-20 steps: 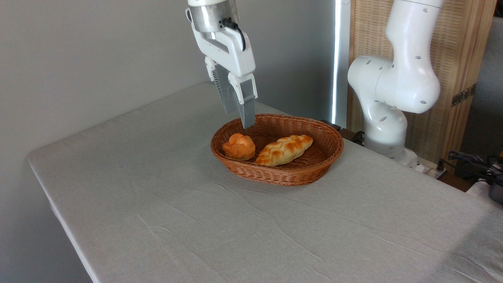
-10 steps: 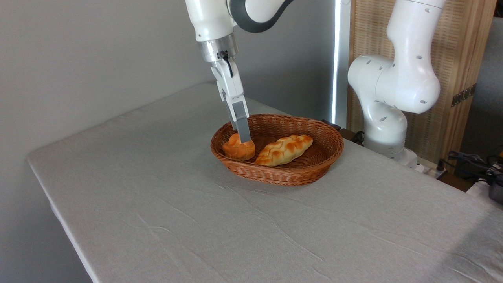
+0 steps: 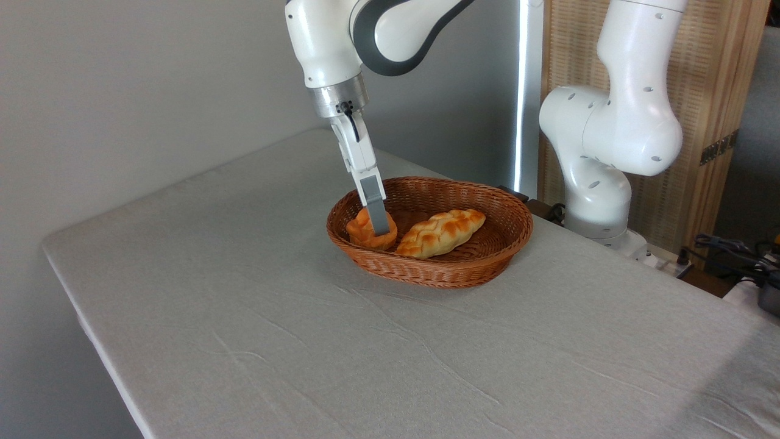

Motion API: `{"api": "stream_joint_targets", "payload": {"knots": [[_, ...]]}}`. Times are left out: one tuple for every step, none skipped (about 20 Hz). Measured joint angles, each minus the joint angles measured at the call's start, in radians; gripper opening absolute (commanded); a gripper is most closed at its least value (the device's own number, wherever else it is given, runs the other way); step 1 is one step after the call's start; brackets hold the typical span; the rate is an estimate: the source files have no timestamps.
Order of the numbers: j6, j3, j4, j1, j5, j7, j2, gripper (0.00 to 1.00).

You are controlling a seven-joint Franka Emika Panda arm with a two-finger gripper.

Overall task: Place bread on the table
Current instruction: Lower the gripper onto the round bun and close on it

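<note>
Bread (image 3: 365, 230), a small round orange-golden bun with lobed top, sits at the left end of the woven wicker basket (image 3: 481, 268); the gripper (image 3: 380, 227) reaches it, grip unclear. Beside lies a braided loaf (image 3: 440, 233).

a robot lab: a white arm (image 3: 609, 122) bolted beside a cloth-covered table (image 3: 304, 341), loose cables (image 3: 731, 250), bare grey wall (image 3: 122, 91)
</note>
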Motion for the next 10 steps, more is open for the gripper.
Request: {"api": "stream_joint_targets", "payload": {"knots": [[0.0, 0.0, -0.001, 0.0, 0.0, 0.0, 0.001, 0.8], [0.0, 0.0, -0.001, 0.0, 0.0, 0.0, 0.002, 0.67], [0.0, 0.0, -0.001, 0.0, 0.0, 0.0, 0.004, 0.6], [0.0, 0.0, -0.002, 0.001, 0.0, 0.0, 0.006, 0.56], [0.0, 0.0, -0.002, 0.002, 0.0, 0.0, 0.008, 0.54], [0.0, 0.0, -0.002, 0.004, 0.0, 0.0, 0.009, 0.54], [0.0, 0.0, -0.002, 0.007, 0.0, 0.0, 0.009, 0.51], [0.0, 0.0, -0.002, 0.012, 0.0, 0.0, 0.009, 0.48], [0.0, 0.0, -0.002, 0.017, 0.0, 0.0, 0.009, 0.46], [0.0, 0.0, -0.002, 0.022, 0.0, 0.0, 0.009, 0.44]]}}
